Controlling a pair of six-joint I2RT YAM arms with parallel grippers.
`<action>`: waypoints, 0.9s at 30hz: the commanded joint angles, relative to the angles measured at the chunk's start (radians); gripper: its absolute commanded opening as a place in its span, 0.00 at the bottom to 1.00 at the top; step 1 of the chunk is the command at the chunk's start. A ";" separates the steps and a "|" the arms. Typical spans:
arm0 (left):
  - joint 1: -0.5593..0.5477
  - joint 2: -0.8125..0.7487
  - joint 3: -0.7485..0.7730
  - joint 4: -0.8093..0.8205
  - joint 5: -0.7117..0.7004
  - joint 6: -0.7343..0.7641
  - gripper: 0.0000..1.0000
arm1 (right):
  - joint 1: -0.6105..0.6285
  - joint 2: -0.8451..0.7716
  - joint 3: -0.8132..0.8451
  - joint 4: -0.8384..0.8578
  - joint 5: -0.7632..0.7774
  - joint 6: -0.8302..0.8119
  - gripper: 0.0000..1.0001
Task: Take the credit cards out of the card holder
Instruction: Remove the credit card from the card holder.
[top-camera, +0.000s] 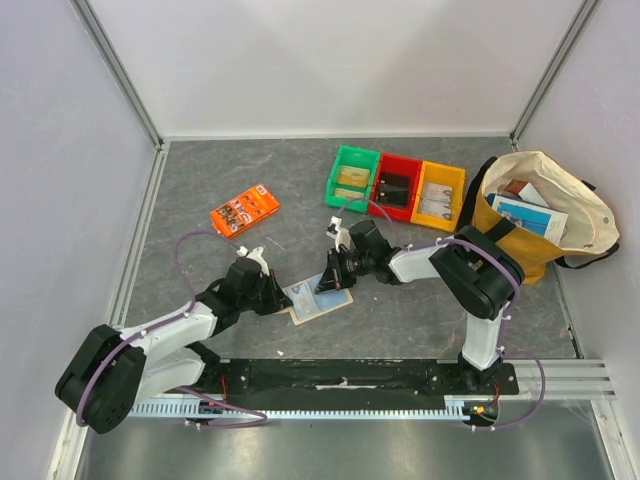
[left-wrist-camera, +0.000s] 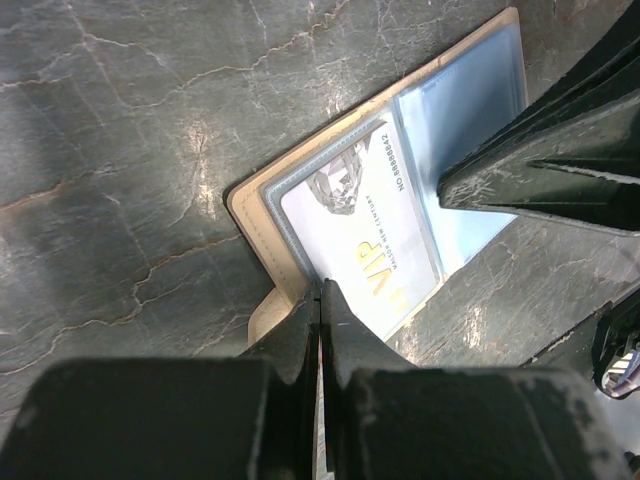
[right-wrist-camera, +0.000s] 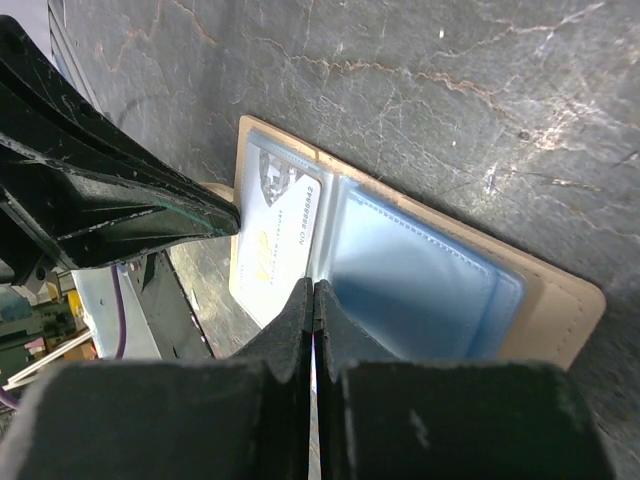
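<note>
The beige card holder (top-camera: 322, 300) lies open on the grey table between my two grippers. In the left wrist view a white card (left-wrist-camera: 360, 235) with gold "VIP" lettering sits in its clear sleeve. The same card shows in the right wrist view (right-wrist-camera: 275, 235), next to a pale blue sleeve (right-wrist-camera: 420, 290). My left gripper (left-wrist-camera: 320, 290) is shut, its tips on the holder's edge by the tab. My right gripper (right-wrist-camera: 313, 287) is shut, its tips on the fold between the two sleeves. Both show in the top view, left (top-camera: 280, 297) and right (top-camera: 325, 283).
An orange picture packet (top-camera: 244, 210) lies at the back left. Green (top-camera: 352, 178), red (top-camera: 396, 185) and yellow (top-camera: 438, 194) bins stand in a row at the back. A tan and cream tote bag (top-camera: 540, 215) stands at the right.
</note>
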 joint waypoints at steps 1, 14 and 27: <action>-0.004 -0.014 -0.012 -0.059 -0.020 -0.012 0.02 | -0.006 -0.052 0.004 -0.026 0.005 -0.042 0.00; -0.004 -0.026 0.022 -0.078 0.026 -0.015 0.22 | 0.032 -0.017 0.023 -0.012 -0.004 -0.020 0.23; -0.018 0.075 -0.011 0.129 0.127 -0.110 0.11 | 0.054 0.016 -0.016 0.068 -0.022 0.027 0.38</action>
